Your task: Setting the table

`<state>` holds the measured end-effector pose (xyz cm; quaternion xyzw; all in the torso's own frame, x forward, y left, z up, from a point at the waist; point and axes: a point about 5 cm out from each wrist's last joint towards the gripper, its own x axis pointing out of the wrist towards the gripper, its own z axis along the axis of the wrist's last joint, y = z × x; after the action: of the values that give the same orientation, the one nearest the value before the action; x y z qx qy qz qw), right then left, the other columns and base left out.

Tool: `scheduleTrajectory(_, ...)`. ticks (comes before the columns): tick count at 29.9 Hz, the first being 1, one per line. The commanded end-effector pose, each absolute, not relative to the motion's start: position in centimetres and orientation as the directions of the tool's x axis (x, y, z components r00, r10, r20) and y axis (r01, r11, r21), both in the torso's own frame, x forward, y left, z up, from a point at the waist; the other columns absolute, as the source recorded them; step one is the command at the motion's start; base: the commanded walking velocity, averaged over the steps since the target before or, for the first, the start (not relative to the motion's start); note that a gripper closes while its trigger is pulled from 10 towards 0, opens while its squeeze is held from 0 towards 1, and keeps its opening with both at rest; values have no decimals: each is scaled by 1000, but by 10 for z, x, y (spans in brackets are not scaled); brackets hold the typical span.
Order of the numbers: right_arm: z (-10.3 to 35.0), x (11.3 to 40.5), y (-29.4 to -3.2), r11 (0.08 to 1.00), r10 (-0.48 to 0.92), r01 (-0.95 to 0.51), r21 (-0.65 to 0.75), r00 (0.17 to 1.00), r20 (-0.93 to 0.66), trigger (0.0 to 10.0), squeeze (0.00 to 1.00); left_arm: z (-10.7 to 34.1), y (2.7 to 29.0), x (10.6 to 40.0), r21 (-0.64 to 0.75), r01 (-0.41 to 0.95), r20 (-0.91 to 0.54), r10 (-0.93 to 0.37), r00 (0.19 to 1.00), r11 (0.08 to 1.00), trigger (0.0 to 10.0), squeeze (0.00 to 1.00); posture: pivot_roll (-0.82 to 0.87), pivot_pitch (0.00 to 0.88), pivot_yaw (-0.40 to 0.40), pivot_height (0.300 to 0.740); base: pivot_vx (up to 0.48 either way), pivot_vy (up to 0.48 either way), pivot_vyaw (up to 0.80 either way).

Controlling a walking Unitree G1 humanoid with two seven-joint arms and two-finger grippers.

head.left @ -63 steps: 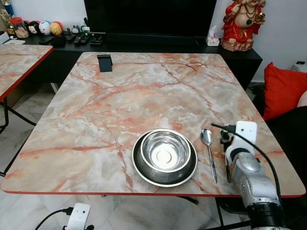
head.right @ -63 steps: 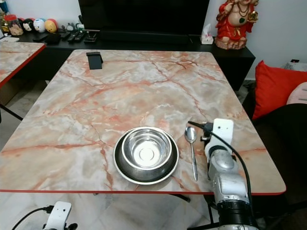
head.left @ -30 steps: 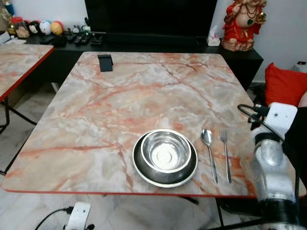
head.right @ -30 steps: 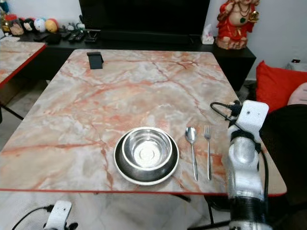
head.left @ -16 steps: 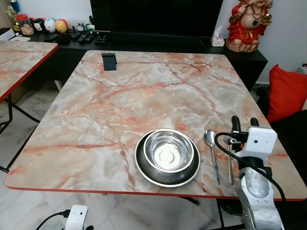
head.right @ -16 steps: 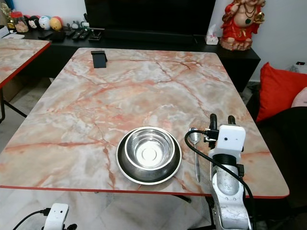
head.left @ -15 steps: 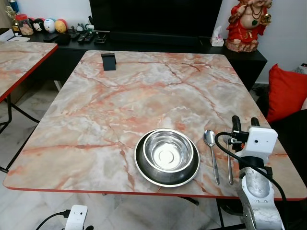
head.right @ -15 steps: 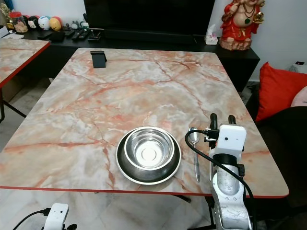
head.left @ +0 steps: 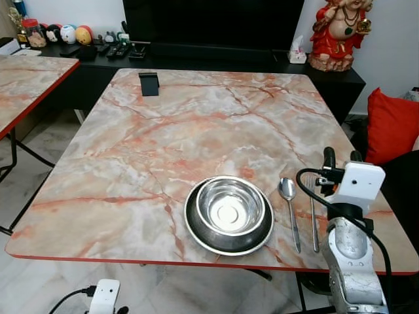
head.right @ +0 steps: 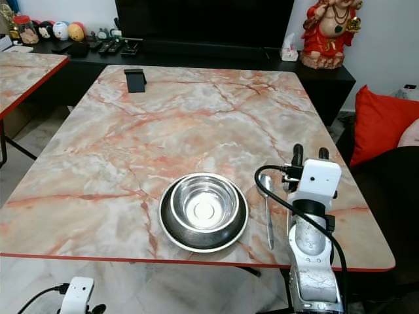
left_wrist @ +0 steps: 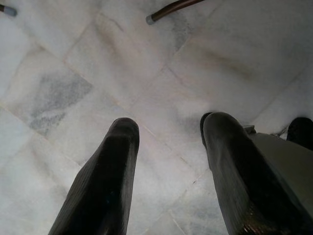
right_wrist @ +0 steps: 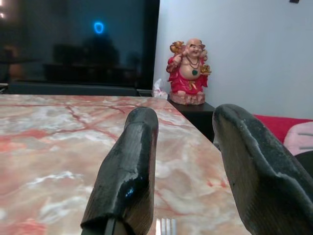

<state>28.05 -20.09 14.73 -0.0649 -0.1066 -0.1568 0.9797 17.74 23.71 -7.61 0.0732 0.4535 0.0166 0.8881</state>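
Raised well up, right fingers [head.right: 308,154] apart over fork [head.left: 313,219]; tines [right_wrist: 165,226] apparently beneath.

Steel bowl [head.left: 229,209] nested in dark plate [head.left: 196,235], near counter edge; spoon [head.left: 289,204] and fork [head.left: 313,222] parallel alongside, right.

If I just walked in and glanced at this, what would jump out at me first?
Probably the steel bowl on its dark plate at the near edge of the marble table, with a spoon and fork laid beside it. The robot's right tool hovers open over the fork, and a red statue sits on the sideboard behind.
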Motion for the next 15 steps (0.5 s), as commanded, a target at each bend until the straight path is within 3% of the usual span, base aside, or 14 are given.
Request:
scheduleTrajectory(1,149,284,-199,940,-311,334,-71,924,223,10000,0,-79,237,171,148,48,-815,94,572,988,10000,0,22,0,-44,728,0,319,0)
scheduleTrajectory(15,148,286,-185,950,-288,306,-55,932,222,10000,0,-80,238,169,150,63,-816,88,571,987,10000,0,21,0,-33,728,0,340,0)
